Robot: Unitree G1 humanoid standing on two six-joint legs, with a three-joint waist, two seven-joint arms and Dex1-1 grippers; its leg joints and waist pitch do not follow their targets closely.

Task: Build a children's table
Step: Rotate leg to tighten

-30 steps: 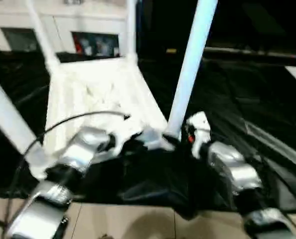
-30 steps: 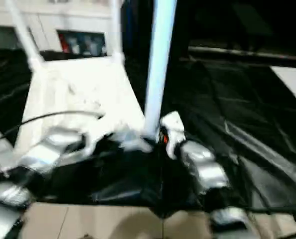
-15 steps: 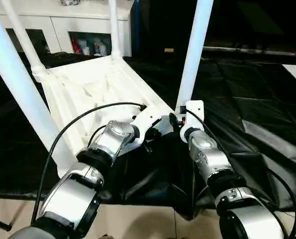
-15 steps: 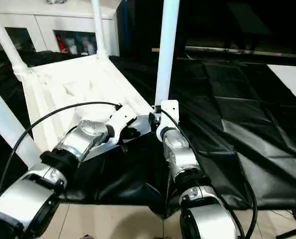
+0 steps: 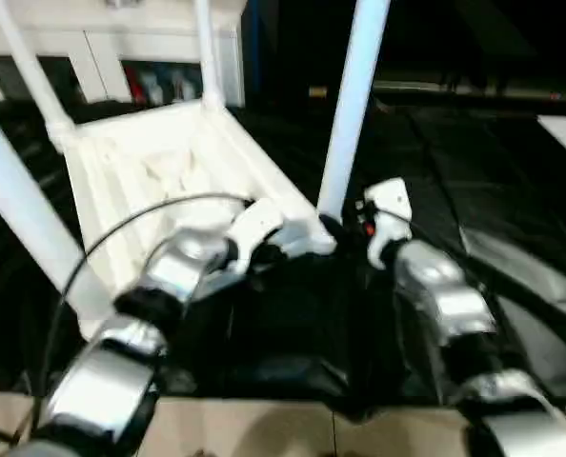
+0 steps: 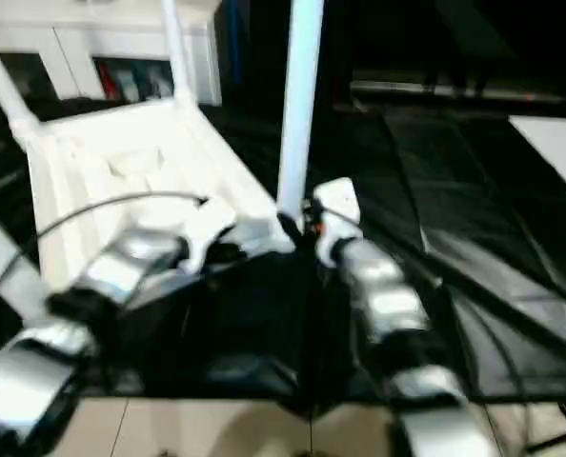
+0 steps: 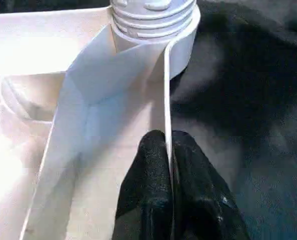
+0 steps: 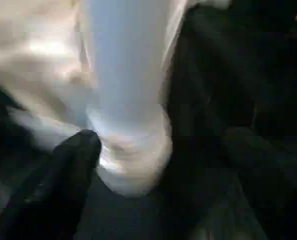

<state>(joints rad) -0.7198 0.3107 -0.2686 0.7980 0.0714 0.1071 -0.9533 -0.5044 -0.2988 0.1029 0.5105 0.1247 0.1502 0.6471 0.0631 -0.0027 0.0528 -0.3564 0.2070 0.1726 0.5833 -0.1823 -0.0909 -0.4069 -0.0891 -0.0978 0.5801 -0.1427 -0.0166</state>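
The children's table top (image 5: 159, 162) lies upside down on black cloth, ribs showing, with white legs standing up from its corner sockets. My left gripper (image 7: 167, 137) is shut on the thin rim of the top, just short of the near right corner socket (image 7: 156, 20). The near right leg (image 5: 352, 105) rises from that socket. My right gripper (image 8: 163, 137) is open around this leg's base: one finger (image 8: 73, 165) touches it and the other finger (image 8: 253, 165) stands apart from it. Its white wrist bracket (image 5: 388, 202) sits right of the leg.
A white glass-door cabinet (image 5: 102, 57) stands behind the table. Black cloth (image 5: 474, 152) spreads to the right, and pale floor (image 5: 245, 428) shows at the front. Three more legs (image 5: 26, 219) (image 5: 30, 67) (image 5: 207, 52) stand up around the top. A black cable (image 5: 121, 233) arcs over my left forearm.
My right gripper's fingers have spread wider around the leg base and the wrist has drawn slightly right. The left gripper keeps its pinch on the rim. The camera has shifted.
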